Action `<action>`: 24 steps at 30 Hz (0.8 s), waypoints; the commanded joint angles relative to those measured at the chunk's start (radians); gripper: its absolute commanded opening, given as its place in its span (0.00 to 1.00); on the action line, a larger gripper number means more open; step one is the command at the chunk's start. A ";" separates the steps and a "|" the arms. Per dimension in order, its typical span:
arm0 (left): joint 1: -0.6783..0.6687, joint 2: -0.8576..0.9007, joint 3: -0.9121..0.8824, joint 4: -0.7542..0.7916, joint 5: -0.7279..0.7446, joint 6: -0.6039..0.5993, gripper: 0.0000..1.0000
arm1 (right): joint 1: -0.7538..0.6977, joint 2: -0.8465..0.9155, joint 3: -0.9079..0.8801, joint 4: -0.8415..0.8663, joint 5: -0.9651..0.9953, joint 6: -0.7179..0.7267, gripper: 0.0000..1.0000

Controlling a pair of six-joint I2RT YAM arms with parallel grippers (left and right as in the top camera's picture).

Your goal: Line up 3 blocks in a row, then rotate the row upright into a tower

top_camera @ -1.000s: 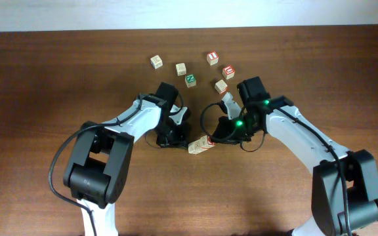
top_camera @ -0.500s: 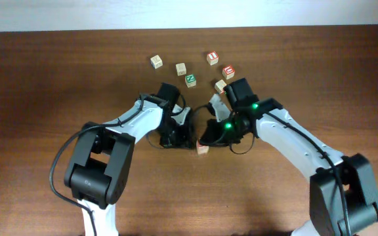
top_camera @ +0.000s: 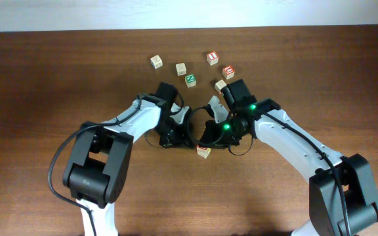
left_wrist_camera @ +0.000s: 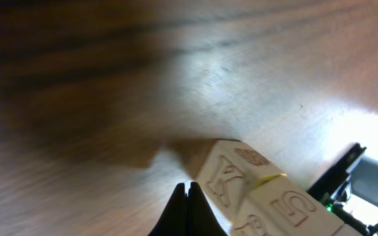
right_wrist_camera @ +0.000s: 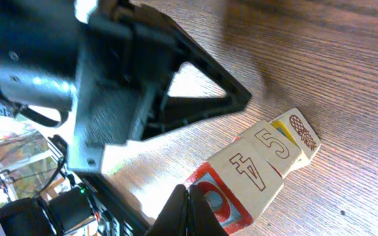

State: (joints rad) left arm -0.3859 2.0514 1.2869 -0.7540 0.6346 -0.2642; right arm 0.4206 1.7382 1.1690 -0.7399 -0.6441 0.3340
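my left gripper and my right gripper are both clenched shut, grasping nothing. the three blocks stand in one upright stack on the counter, just beside both closed tips.

Open bench far left, far right and across the front. Blocked at centre: left gripper and right gripper nearly meeting, stack of blocks standing just in front, possibly touching both. Behind, loose cubes scattered, narrow gaps only.
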 commanded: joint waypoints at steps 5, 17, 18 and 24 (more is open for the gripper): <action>0.040 -0.004 0.045 0.002 -0.056 -0.035 0.00 | -0.043 0.020 -0.003 -0.023 0.121 0.068 0.04; 0.051 -0.005 0.058 -0.002 -0.057 -0.033 0.00 | -0.044 0.013 0.200 -0.181 0.107 0.053 0.25; 0.068 -0.018 0.104 -0.031 -0.079 -0.011 0.00 | -0.053 0.007 0.248 -0.229 0.111 0.016 0.26; 0.099 -0.296 0.357 -0.191 -0.486 0.035 0.00 | -0.103 -0.113 0.613 -0.563 0.435 -0.076 0.34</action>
State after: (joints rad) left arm -0.2901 1.9297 1.5459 -0.9318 0.3611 -0.2577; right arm 0.3267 1.7111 1.6463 -1.2381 -0.3832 0.2996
